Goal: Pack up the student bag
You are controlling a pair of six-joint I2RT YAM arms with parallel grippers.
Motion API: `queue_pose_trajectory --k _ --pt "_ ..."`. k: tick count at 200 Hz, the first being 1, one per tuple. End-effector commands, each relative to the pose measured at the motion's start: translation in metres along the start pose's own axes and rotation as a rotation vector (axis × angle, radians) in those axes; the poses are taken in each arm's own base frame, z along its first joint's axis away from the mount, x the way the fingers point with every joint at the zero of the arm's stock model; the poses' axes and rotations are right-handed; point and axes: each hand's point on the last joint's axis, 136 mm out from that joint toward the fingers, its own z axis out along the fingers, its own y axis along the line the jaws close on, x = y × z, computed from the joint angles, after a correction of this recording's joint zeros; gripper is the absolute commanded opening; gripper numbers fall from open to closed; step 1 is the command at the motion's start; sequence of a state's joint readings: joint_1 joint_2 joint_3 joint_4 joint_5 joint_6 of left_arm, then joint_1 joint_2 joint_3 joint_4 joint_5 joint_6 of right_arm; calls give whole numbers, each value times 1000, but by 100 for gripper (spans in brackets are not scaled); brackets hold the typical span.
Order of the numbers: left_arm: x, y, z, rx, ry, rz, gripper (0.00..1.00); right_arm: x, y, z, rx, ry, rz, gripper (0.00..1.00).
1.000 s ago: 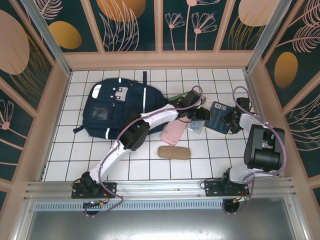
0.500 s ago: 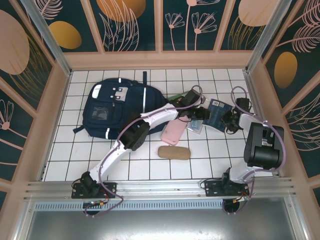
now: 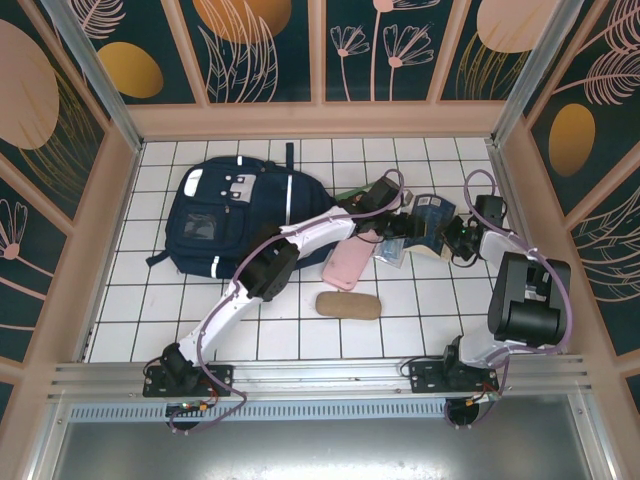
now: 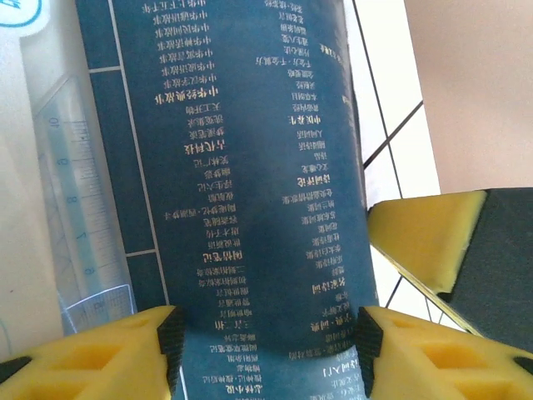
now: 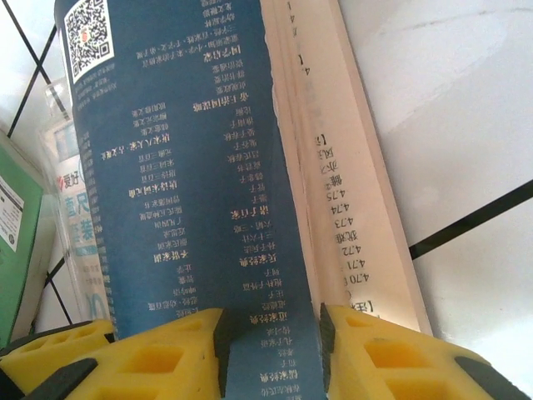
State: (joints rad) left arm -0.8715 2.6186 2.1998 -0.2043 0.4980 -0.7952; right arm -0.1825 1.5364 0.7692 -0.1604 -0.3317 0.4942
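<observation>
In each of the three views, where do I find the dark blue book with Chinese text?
Top external: the blue book is right of centre, between the two wrists, above the white tiles.
Left wrist: the blue book runs down the middle, with white tiles at its right.
Right wrist: the blue book runs up left of centre, its pages to the right, white tiles beyond.
Shared landmark: the white tiles with dark grout lines.

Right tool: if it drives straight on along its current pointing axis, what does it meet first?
The blue book. It sits between the fingers of the right tool and runs straight ahead of it. Past the book, the top view suggests the left tool faces it, though depth there is unclear.
</observation>
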Motion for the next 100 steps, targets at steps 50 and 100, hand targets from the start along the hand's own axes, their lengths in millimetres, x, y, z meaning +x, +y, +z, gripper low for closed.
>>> queue_pose_trajectory --k 50,100 --pt "-6 -7 -29 -94 -71 21 61 14 -17 4 163 48 -59 38" --pt "-24 3 -49 -166 -123 36 64 7 -26 1 241 24 -76 53"
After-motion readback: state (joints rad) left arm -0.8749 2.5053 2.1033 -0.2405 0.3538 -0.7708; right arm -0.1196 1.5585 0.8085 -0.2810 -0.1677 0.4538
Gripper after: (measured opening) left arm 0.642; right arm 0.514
